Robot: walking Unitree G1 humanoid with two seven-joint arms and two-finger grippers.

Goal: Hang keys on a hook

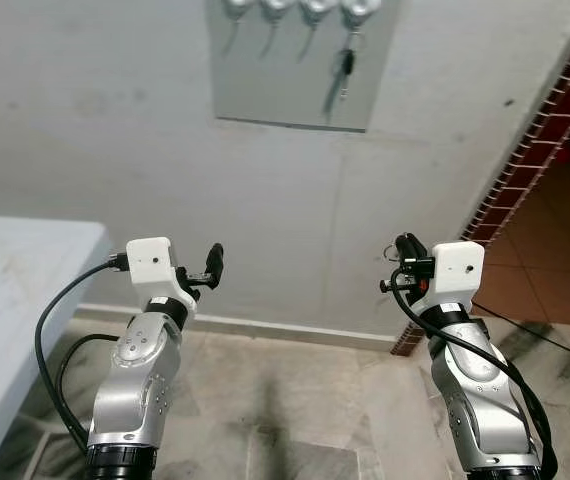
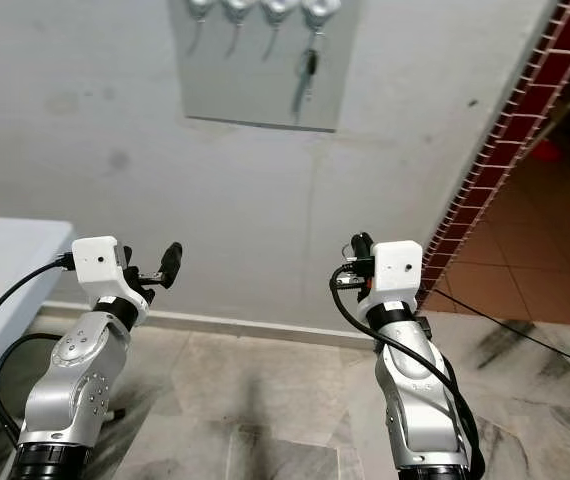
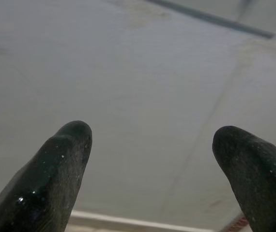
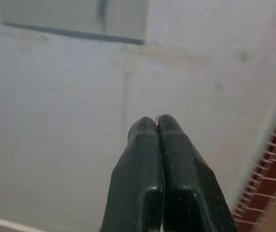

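A pale plastered wall (image 1: 115,120) is seen across the far side. A white tabletop (image 1: 15,290) is set at the near left. Marbled grey floor tiles (image 1: 295,400) are laid below. A dark red tiled wall edge (image 1: 540,130) and terracotta floor (image 1: 550,260) are seen at right.

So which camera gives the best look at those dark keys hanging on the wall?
The left eye view: the dark keys hang from the rightmost silver hook on the grey board. The right eye view matches it. The right wrist view gives a blurred streak; the left wrist view, mostly bare wall and the board's lower edge.
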